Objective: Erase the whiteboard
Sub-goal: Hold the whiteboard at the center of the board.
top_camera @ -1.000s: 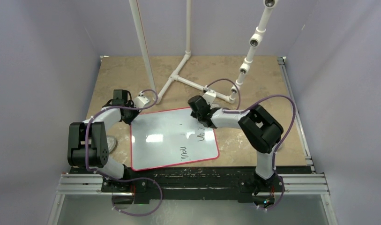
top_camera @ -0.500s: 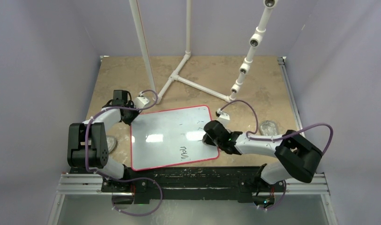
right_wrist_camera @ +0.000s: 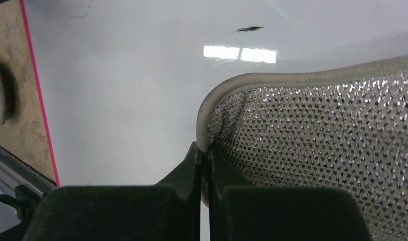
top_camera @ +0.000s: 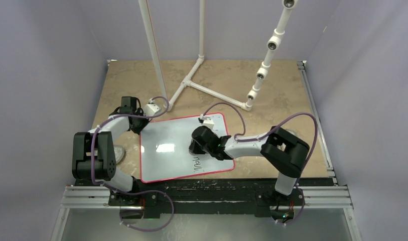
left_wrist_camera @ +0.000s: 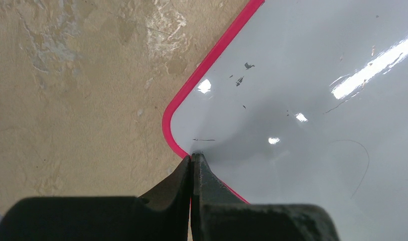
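Left gripper (left_wrist_camera: 192, 156): jaws fully together, nothing between them, tips sitting right at a rounded corner of the whiteboard (left_wrist_camera: 302, 75), just inside the red border. From those tips the board runs ahead and to the right in the left wrist view, with bare table (left_wrist_camera: 66, 100) to the left. Right gripper (right_wrist_camera: 202, 148): clamped on the edge of a silver mesh pad (right_wrist_camera: 312, 135). The pad spreads to the right of the fingers and lies against the board surface (right_wrist_camera: 121, 90). A short black mark (right_wrist_camera: 248, 29) is ahead of the pad, and the board's red edge is off to the left of the fingers. In the top view the whiteboard (top_camera: 166, 155) lies flat on the table (top_camera: 272, 80). The left gripper (top_camera: 140, 125) is at its far-left corner and the right gripper (top_camera: 194, 145) is over the middle-right area. Black handwriting (top_camera: 196, 163) is still on the board just nearside of the right gripper. A white pipe frame (top_camera: 191, 83) stands on the table well beyond both grippers.
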### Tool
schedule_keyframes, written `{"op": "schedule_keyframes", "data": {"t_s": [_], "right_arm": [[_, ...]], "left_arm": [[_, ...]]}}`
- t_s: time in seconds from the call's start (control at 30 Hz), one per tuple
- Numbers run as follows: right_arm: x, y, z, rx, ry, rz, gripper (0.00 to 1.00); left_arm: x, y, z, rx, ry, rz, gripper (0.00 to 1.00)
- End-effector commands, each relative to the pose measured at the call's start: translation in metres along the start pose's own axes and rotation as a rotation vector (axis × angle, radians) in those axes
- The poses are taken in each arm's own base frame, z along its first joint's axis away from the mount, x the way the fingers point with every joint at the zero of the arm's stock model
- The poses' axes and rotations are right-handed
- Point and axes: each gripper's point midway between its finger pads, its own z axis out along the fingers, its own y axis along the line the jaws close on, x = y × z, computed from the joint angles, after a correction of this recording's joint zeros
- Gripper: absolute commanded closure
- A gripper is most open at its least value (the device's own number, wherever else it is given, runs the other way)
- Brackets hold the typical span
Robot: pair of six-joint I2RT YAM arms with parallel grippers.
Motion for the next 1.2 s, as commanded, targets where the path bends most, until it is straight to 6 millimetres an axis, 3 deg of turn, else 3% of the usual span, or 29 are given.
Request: {"op": "schedule_keyframes", "data": {"t_s": [0.0, 0.13, 0.23, 0.33, 0.47, 0.57, 0.67, 0.73, 0.8, 0.9, 1.03, 1.17], "right_arm": [[0.032, -0.121, -0.030, 0.297, 0.153, 0.014, 1.00], [0.020, -0.176, -0.067, 0.390, 0.085, 0.086, 1.00], [0.016, -0.173, -0.066, 0.346, 0.055, 0.113, 1.00], [0.021, -0.149, -0.045, 0.297, 0.114, 0.096, 1.00], [0.030, -0.078, -0.012, 0.135, 0.163, 0.009, 1.00], [0.029, -0.070, 0.002, 0.148, 0.178, 0.038, 1.00], [0.006, -0.114, -0.001, 0.292, 0.108, 0.134, 1.00], [-0.013, -0.157, -0.015, 0.383, 0.033, 0.220, 1.00], [-0.029, -0.187, -0.032, 0.417, -0.034, 0.276, 1.00], [-0.031, -0.205, -0.044, 0.417, -0.052, 0.301, 1.00], [-0.018, -0.186, -0.020, 0.312, 0.010, 0.284, 1.00], [0.011, -0.125, 0.013, 0.190, 0.096, 0.206, 1.00]], "left_arm": [[0.057, -0.064, 0.003, 0.233, 0.187, -0.067, 1.00], [0.057, -0.064, 0.002, 0.232, 0.185, -0.062, 1.00], [0.057, -0.064, 0.002, 0.234, 0.187, -0.064, 1.00], [0.056, -0.065, 0.002, 0.237, 0.185, -0.069, 1.00], [0.056, -0.063, 0.002, 0.232, 0.188, -0.066, 1.00], [0.055, -0.062, 0.002, 0.232, 0.185, -0.068, 1.00], [0.054, -0.063, 0.002, 0.239, 0.185, -0.072, 1.00], [0.053, -0.062, 0.001, 0.237, 0.182, -0.068, 1.00], [0.053, -0.062, 0.001, 0.237, 0.183, -0.064, 1.00], [0.052, -0.061, 0.000, 0.235, 0.182, -0.058, 1.00], [0.051, -0.062, 0.000, 0.240, 0.179, -0.066, 1.00], [0.052, -0.062, 0.001, 0.239, 0.181, -0.067, 1.00]]}}
